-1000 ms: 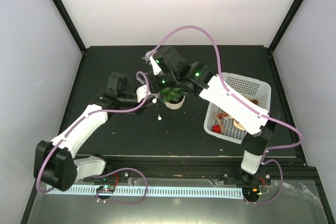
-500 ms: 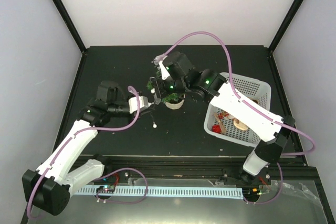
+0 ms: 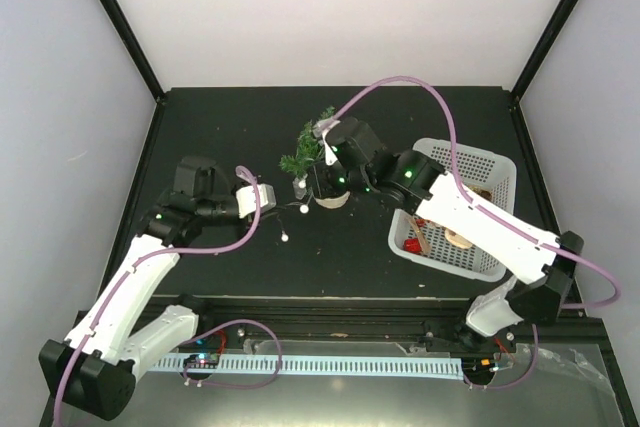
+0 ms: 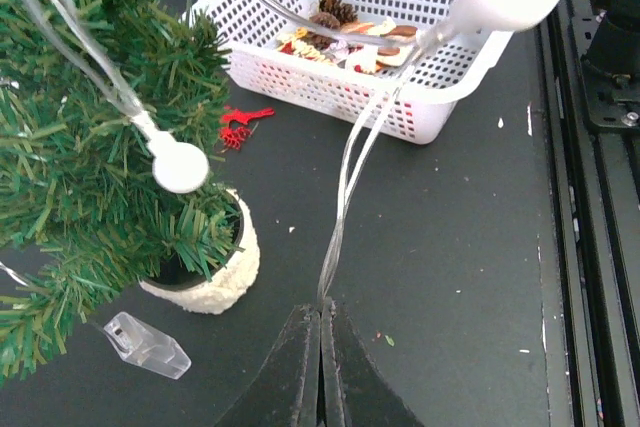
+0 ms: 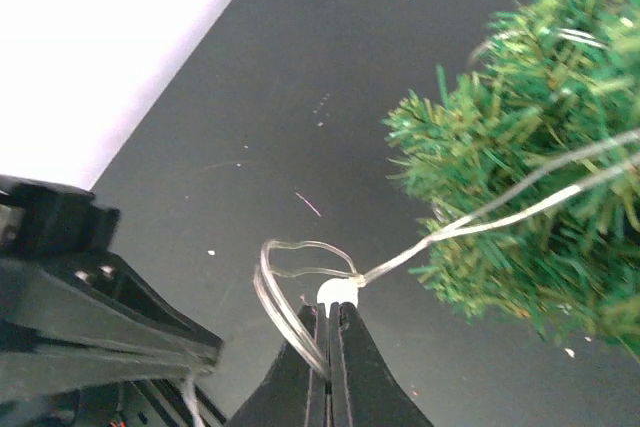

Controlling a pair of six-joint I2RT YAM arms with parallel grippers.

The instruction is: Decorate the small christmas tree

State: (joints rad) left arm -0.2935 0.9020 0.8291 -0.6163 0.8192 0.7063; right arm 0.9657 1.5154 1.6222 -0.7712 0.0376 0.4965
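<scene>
The small christmas tree (image 3: 305, 147) stands upright in its cream pot (image 3: 333, 197); in the left wrist view the tree (image 4: 90, 147) fills the left side above the pot (image 4: 215, 282). A clear light string (image 4: 345, 187) with white bulbs (image 4: 180, 167) runs through the branches. My left gripper (image 4: 322, 312) is shut on the string's wire, left of the pot (image 3: 272, 197). My right gripper (image 5: 333, 312) is shut on the wire right at a white bulb (image 5: 338, 295), beside the tree (image 5: 540, 217) and close over it (image 3: 306, 187).
A white basket (image 3: 500, 177) with pine cones and ornaments stands right of the tree, seen also as the basket (image 4: 400, 97). A red ornament (image 4: 240, 125) lies on the black table and a clear plastic piece (image 4: 147, 345) hangs from the wire by the pot. Two loose bulbs (image 3: 284, 238) hang low.
The left arm has pulled back to the left with the wire. The right arm has shifted right, and more of the tree now shows.
</scene>
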